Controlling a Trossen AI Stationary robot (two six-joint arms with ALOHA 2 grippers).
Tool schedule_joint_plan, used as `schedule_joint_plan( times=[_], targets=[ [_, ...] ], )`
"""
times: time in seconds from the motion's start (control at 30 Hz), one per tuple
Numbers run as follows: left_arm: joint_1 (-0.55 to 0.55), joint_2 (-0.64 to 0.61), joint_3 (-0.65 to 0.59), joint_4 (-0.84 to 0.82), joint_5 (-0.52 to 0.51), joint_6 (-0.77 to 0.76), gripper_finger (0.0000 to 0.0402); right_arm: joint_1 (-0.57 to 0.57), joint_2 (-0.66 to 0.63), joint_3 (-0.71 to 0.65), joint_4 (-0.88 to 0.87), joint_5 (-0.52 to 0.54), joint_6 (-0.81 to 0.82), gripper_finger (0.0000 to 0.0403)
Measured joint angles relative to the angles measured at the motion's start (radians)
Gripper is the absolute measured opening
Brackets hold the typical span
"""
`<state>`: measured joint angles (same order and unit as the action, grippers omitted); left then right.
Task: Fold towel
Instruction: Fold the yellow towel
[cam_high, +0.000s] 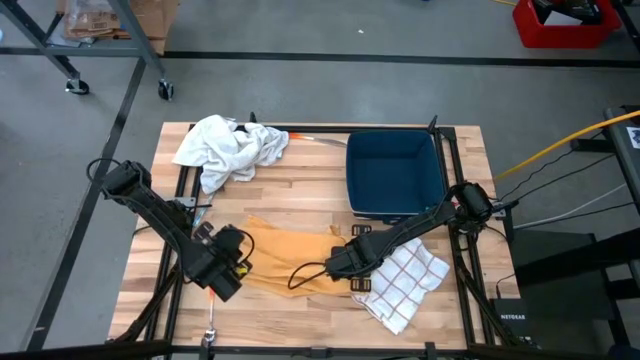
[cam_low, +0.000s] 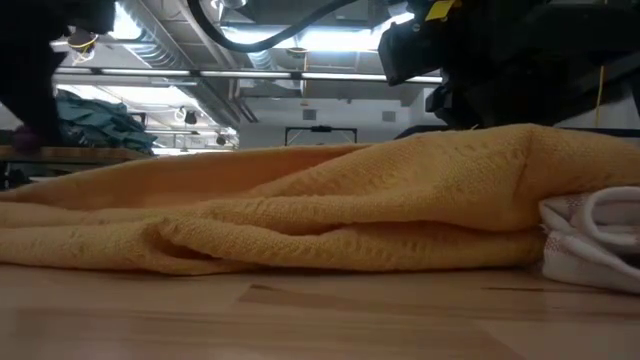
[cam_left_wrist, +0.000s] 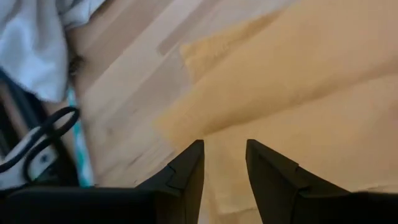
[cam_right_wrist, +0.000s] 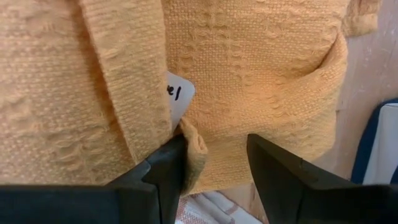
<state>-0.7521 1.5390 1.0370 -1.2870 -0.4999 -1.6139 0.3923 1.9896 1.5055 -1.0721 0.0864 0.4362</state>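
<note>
Your soft yellow woven towel (cam_high: 285, 262) lies flat between both grippers. Left gripper (cam_left_wrist: 224, 163) spread apart just above its edge. Right gripper (cam_right_wrist: 214, 158) spread apart, one finger touching fold.

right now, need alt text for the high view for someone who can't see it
Two dark robot arms lean over a yellow towel lying on a wooden table, the left hand and right hand at opposite ends. Nearby: a white cloth, a blue bin, a checked cloth.
</note>
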Motion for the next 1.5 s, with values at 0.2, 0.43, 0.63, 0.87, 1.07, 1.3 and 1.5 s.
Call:
schedule_joint_plan(
  times=[0.2,0.43,0.63,0.87,1.07,1.3,1.5],
  targets=[
    [-0.003,0.000,0.000,0.013,0.031,0.057,0.0111,0.000,0.000,0.000,0.000,0.000,0.000,0.0177],
    [-0.040,0.004,0.000,0.201,0.036,0.509,0.0111,0.000,0.000,0.000,0.000,0.000,-0.013,0.0177],
    [-0.061,0.042,0.000,0.232,0.034,0.789,0.0111,0.000,0.000,0.000,0.002,0.000,-0.049,0.0177],
    [-0.061,0.085,0.000,0.309,0.032,0.867,0.0111,0.000,0.000,0.000,0.004,0.000,-0.052,0.0177],
    [-0.057,0.115,0.000,0.369,0.035,0.912,0.0111,0.000,0.000,0.000,0.004,0.000,-0.053,0.0177],
    [-0.038,0.116,0.000,0.365,0.032,0.893,0.0111,0.000,0.000,0.000,0.004,0.000,-0.053,0.0177],
    [-0.039,0.116,0.000,0.422,0.046,0.941,0.0111,0.000,0.000,0.000,0.004,0.000,-0.053,0.0177]
  ],
)
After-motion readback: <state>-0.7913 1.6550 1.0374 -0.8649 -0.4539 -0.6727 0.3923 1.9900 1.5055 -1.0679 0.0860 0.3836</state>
